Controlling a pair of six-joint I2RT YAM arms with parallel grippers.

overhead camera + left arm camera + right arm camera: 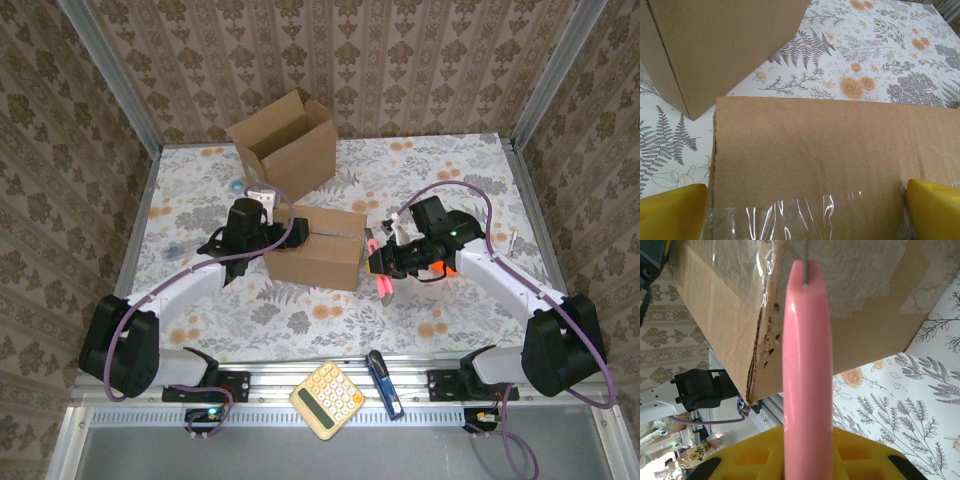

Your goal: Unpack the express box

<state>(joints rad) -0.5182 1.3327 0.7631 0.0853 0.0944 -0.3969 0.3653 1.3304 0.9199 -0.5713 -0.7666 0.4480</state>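
Express box point(318, 250): lies between my hands, long axis across the table.
Left gripper point(802, 217): spread wide, fingers point(670, 212) flanking the box's left end; contact unclear.
Right gripper point(386, 262): clamped on pink cutter point(807, 365), blade pointing toward the back, alongside the box's taped right end.

Bright, even light; blurred close foregrounds

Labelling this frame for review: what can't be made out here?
Top view: taped box contents, covered by shut flaps.
Top view: open box bottom, hidden by its near wall.
Right wrist view: pink cutter blade tip, cut off by top edge.
Top view: small blue item, too small to identify.
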